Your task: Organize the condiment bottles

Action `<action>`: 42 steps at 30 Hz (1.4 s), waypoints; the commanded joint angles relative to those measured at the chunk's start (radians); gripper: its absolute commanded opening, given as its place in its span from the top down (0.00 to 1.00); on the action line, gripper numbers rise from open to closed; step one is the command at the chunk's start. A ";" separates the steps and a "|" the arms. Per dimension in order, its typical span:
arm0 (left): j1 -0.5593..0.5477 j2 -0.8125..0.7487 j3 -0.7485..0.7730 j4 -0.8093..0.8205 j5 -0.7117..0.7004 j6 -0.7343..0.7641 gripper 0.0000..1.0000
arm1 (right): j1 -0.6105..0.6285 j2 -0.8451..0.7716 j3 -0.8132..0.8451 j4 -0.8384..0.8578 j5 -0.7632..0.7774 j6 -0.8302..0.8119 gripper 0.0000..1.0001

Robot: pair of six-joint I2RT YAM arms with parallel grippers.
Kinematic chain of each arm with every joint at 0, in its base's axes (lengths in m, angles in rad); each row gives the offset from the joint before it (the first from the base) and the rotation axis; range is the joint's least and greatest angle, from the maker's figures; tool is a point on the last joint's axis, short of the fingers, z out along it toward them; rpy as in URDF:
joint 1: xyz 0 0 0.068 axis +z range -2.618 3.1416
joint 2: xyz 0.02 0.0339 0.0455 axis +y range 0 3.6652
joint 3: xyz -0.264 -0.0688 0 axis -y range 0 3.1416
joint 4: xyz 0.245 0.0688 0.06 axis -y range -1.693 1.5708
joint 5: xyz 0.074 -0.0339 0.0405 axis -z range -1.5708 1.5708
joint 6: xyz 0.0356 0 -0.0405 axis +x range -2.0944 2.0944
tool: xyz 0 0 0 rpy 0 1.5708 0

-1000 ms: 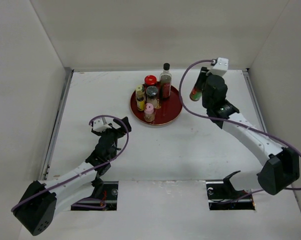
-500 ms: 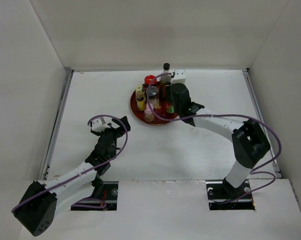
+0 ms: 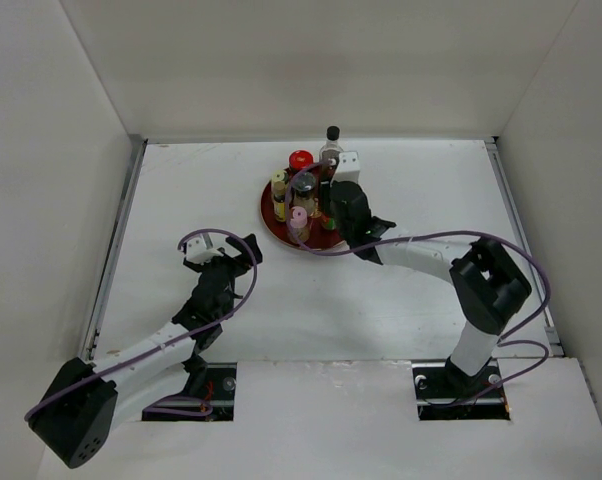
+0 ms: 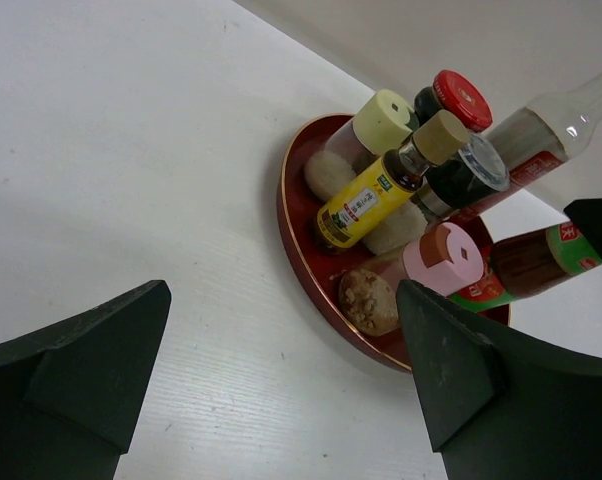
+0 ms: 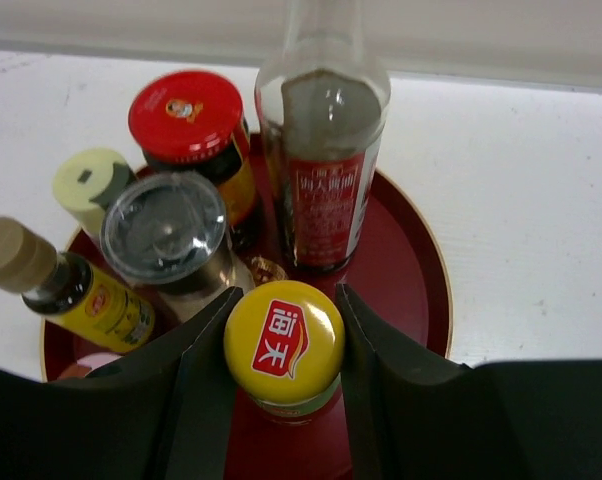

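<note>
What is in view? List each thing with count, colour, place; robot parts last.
plate: one, dark red, far middle of table
tall glass bottle: one, clear with black cap, plate's back
red-capped jar: one, plate's back left
grey-lidded shaker: one, plate's centre
pale-yellow-capped shaker: one, plate's left
tan-capped bottle: one, yellow label, plate's left front
pink-capped shaker: one, plate's front
yellow-capped bottle: one, held over plate
table: one, white
left gripper: one, black, open
right gripper: one, black, shut on yellow-capped bottle

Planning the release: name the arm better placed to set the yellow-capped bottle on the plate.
Right. The right gripper is shut on the yellow-capped bottle over the red plate; the left gripper is open, away from it.
</note>
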State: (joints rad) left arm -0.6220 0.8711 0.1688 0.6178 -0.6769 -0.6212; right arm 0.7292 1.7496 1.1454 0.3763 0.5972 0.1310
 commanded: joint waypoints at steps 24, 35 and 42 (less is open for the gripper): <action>0.008 -0.034 0.012 0.039 0.005 -0.011 0.00 | 0.023 -0.231 -0.038 0.131 0.053 -0.007 0.00; 0.028 0.049 0.031 0.039 -0.010 -0.009 0.00 | -0.063 -0.609 -0.350 0.122 0.114 0.119 0.00; 0.061 0.083 0.031 0.031 -0.024 -0.015 0.00 | -0.185 -0.766 -0.662 0.038 0.110 0.369 0.00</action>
State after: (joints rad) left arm -0.5770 0.9470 0.1688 0.6174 -0.6891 -0.6231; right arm 0.5747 1.0126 0.5419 0.4545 0.7029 0.3565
